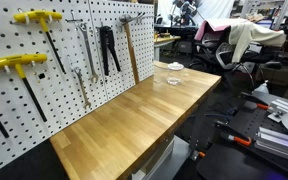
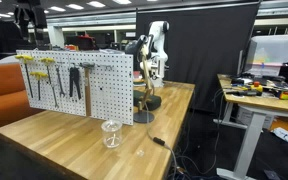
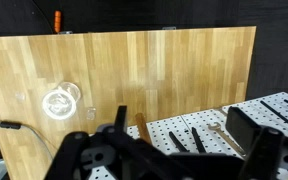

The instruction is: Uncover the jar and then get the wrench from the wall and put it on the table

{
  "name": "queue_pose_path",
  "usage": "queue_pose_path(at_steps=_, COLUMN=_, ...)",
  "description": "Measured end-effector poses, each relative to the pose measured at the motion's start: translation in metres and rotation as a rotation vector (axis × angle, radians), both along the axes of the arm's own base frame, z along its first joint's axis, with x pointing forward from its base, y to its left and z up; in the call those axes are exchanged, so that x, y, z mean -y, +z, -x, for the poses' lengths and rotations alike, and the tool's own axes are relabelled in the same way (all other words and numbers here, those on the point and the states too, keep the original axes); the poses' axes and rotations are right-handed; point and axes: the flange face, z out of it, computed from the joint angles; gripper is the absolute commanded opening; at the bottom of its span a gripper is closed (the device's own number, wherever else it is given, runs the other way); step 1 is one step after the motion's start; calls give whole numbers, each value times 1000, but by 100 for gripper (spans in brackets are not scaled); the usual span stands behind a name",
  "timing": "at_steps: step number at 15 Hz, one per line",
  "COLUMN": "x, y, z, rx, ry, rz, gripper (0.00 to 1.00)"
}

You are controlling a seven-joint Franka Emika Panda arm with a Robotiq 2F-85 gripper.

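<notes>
The small clear jar [image 2: 111, 133] stands on the wood table [image 2: 54, 140] in front of the wall pegboard [image 2: 94, 95]. It also shows in the wrist view [image 3: 56, 103] and an exterior view [image 1: 173, 80]. Its flat clear lid [image 1: 174, 67] lies on top of it. Two silver wrenches hang on the pegboard; the shorter wrench [image 1: 82, 90] hangs below the longer one [image 1: 86, 50]. One wrench [image 3: 227, 140] shows in the wrist view. My gripper [image 3: 169, 150] is open and empty, high over the pegboard's end [image 2: 144, 68].
Yellow T-tools [image 1: 39, 20], black pliers [image 1: 108, 50] and a wood-handled hammer [image 1: 131, 50] hang on the pegboard. A black cable [image 2: 162, 143] lies near the table edge. Desks and chairs stand beyond the table.
</notes>
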Motion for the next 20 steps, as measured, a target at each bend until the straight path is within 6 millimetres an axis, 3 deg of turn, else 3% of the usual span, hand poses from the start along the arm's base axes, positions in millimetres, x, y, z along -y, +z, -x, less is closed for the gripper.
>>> queue_pose_path(at_steps=13, x=2, y=-4, z=-5, rx=3, ry=-17, rz=4, gripper=100)
queue_pose_path(at_steps=16, x=10, y=-21, z=-25, rx=27, ry=-80, rz=28, gripper=100)
queue_pose_path(at_steps=20, x=36, y=-68, z=-71, rx=43, ry=-248, rz=80, gripper=100)
